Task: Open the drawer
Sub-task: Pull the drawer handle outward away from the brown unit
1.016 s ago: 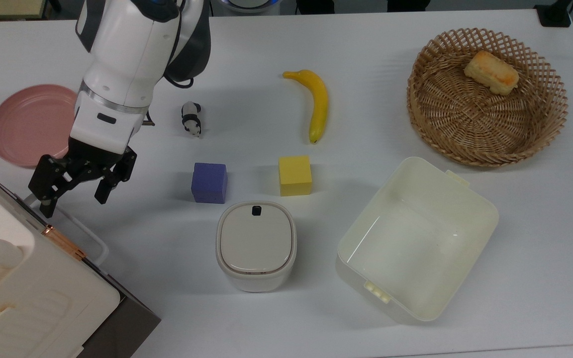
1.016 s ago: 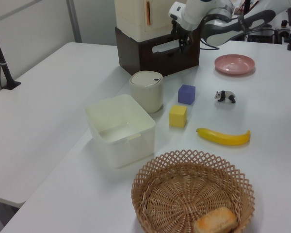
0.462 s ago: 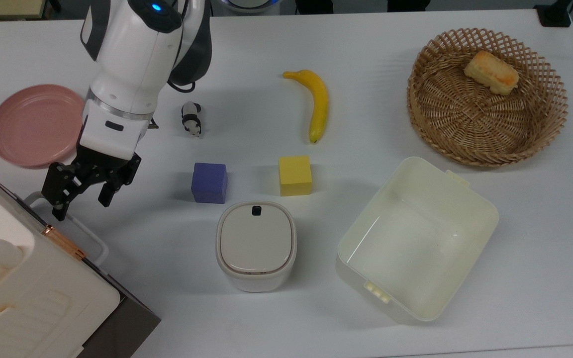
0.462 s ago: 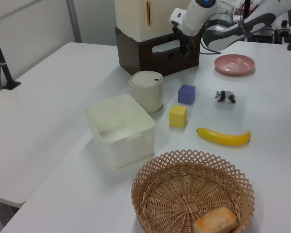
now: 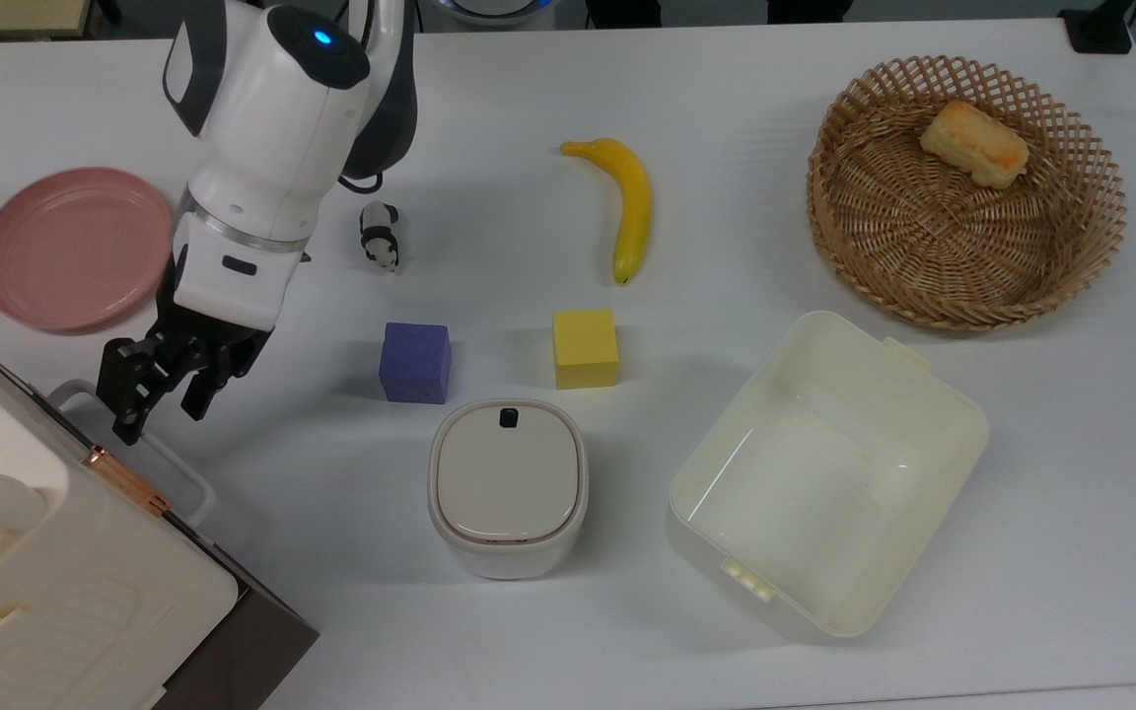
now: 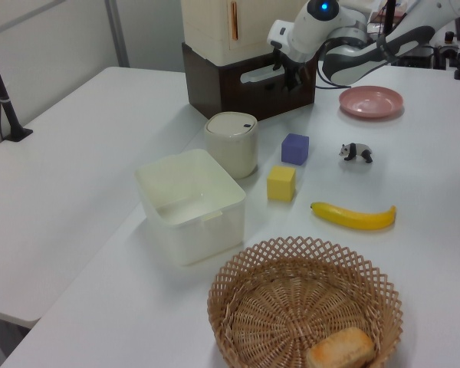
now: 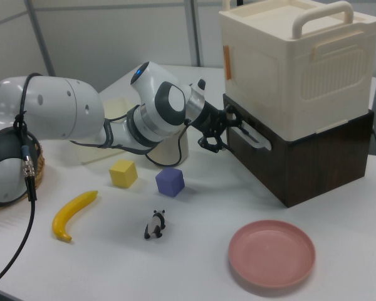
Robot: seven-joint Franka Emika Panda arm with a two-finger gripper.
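My gripper (image 5: 156,404) jaws are open beside the handle (image 7: 250,135); pulling now could slip off the drawer (image 7: 288,164).

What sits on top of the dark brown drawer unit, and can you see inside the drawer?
A cream cabinet with a carry handle sits on the drawer. The drawer is closed, so its inside is hidden; the hand is at its white loop handle.

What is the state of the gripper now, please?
Gripper: open, holding nothing, at the drawer's white loop handle.
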